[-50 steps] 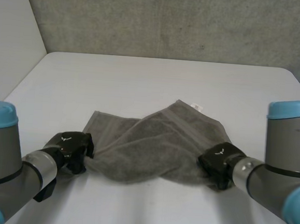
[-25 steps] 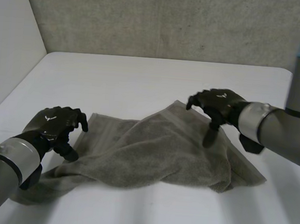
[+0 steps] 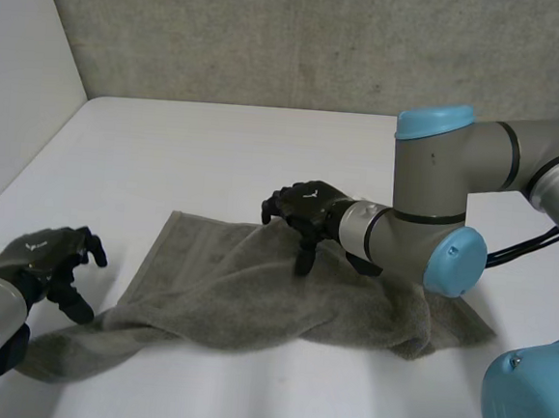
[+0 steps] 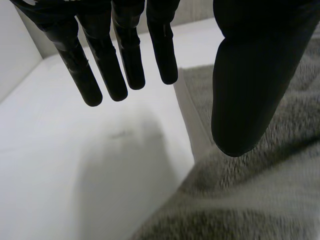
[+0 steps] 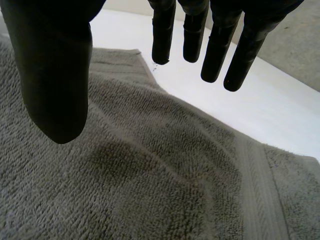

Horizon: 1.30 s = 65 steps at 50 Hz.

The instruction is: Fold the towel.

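Observation:
A grey towel lies crumpled and partly doubled over on the white table. Its near left corner trails toward the table's front left. My left hand hovers open just behind that trailing corner and holds nothing. In the left wrist view its fingers are straight, with the thumb apart above the towel. My right hand is open over the towel's far edge near the middle, fingers pointing down. In the right wrist view its thumb and straight fingers stand spread above the towel.
My right arm reaches across above the towel's right part. A grey wall runs behind the table and a white wall stands at its left. Bare tabletop lies beyond the towel.
Both hands have let go of the towel and opened. The right hand went from the near right edge to the far middle. The left hand drew leftward, leaving a corner trailing front left.

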Tool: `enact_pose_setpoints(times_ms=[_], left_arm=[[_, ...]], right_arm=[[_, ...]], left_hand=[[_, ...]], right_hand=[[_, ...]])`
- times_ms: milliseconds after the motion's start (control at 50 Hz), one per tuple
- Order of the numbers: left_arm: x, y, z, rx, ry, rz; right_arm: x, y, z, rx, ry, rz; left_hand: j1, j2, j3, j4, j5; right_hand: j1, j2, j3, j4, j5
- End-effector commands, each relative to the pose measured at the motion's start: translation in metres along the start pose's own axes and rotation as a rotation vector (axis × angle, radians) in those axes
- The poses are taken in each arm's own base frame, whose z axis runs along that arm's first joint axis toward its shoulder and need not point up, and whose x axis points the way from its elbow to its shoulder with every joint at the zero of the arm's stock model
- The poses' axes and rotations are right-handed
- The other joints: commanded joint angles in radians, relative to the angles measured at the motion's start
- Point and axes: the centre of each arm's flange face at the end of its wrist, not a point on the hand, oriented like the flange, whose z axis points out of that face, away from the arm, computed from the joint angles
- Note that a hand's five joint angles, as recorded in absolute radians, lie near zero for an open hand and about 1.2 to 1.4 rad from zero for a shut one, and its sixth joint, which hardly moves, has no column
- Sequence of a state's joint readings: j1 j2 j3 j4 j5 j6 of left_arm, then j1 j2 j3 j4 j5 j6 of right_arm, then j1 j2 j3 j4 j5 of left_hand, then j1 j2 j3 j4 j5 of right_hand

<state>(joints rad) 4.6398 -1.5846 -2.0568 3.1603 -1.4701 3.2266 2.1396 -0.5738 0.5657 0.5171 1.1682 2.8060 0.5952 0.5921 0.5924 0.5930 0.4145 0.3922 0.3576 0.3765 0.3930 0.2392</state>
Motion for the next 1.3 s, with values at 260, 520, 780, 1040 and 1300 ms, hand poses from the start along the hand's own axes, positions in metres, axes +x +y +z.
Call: enact_pose_setpoints(times_ms=[260,520,780,1040,1300], left_arm=[[0.016,0.031,0.007,-0.130,0.135,-0.006],[0.016,0.026,0.008,-0.112,0.139,0.000],[0.033,-0.038,-0.036,0.156,0.190,0.073],[0.051,-0.072,-0.096,0.350,0.308,0.122],[0.060,-0.076,-0.110,0.394,0.356,0.139]], right_arm=[[0.001,0.002,-0.005,-0.048,0.081,-0.045],[-0.001,0.004,-0.012,-0.061,0.079,-0.042],[0.018,-0.025,-0.028,0.026,0.120,-0.044],[0.010,-0.042,-0.024,0.133,-0.019,-0.071],[-0.028,-0.001,0.009,0.086,-0.266,0.072]], left_hand=[[0.106,0.109,0.108,0.108,0.112],[0.801,0.804,0.804,0.803,0.807],[0.801,0.804,0.804,0.803,0.807],[0.801,0.804,0.804,0.803,0.807],[0.801,0.804,0.804,0.803,0.807]], right_hand=[[0.027,0.062,0.043,0.027,0.006],[0.022,0.056,0.037,0.021,0.000],[-0.020,0.015,-0.004,-0.020,-0.041],[-0.218,-0.183,-0.202,-0.218,-0.239],[-0.218,-0.183,-0.202,-0.218,-0.239]])
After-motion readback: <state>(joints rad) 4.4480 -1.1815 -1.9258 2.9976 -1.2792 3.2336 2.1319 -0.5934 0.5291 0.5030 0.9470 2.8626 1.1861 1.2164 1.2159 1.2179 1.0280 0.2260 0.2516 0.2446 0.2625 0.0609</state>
